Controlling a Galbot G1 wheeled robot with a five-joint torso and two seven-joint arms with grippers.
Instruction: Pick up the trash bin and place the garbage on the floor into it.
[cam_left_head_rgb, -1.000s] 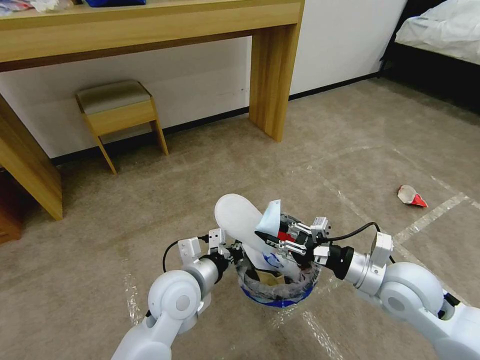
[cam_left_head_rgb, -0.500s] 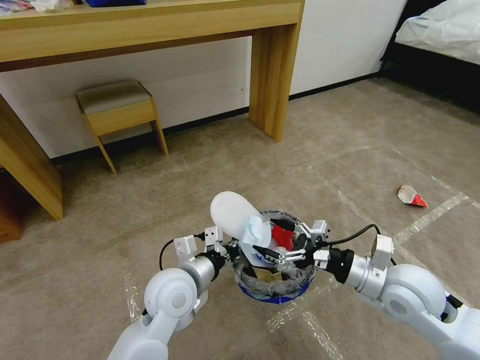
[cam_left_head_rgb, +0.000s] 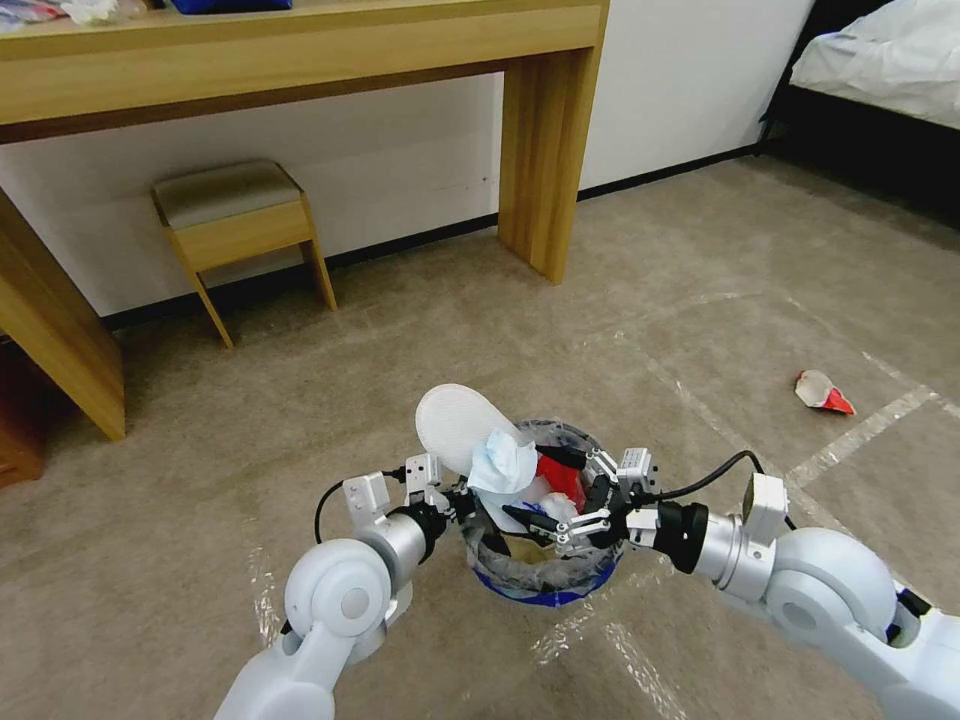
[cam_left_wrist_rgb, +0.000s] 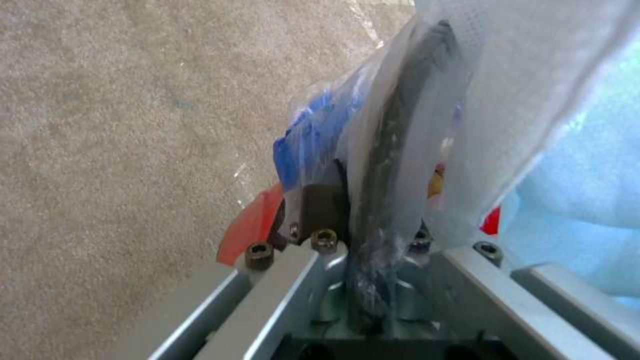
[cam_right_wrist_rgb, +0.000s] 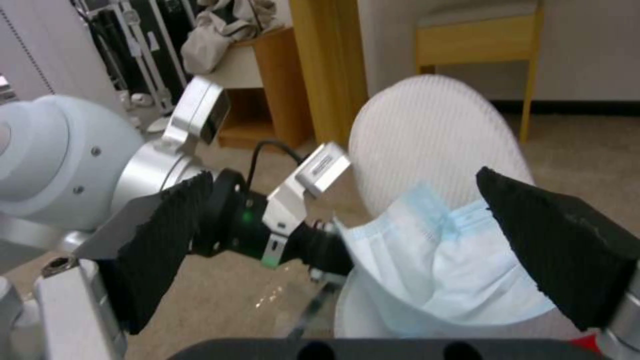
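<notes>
1. With a blue band and lined with a clear plastic bag, the trash bin (cam_left_head_rgb: 545, 575) is held just above the carpet floor (cam_left_head_rgb: 700, 330), near the robot and between its two arms.
2. Left gripper (cam_left_head_rgb: 462, 503) is at the bin's left rim; in the left wrist view its jaws are closed on the bagged rim (cam_left_wrist_rgb: 383, 200), one finger outside and one inside.
3. Right gripper (cam_left_head_rgb: 563, 500) hovers over the bin's mouth from the right, its jaws spread wide and holding nothing; the black pads (cam_right_wrist_rgb: 557, 255) stand well apart in the right wrist view.
4. White slipper (cam_left_head_rgb: 457, 428) stands tilted in the bin, its rounded end sticking up and out over the far left rim.
5. Light blue face mask (cam_left_head_rgb: 503, 463) lies against the slipper, just inside the bin.
6. Red litter (cam_left_head_rgb: 558, 478) and something brown lie deeper in the bin.
7. Red and white wrapper (cam_left_head_rgb: 823, 391) lies on the floor well to the right.
8. Wooden stool (cam_left_head_rgb: 240, 235) stands by the far wall, under a long wooden counter (cam_left_head_rgb: 300, 50).
</notes>
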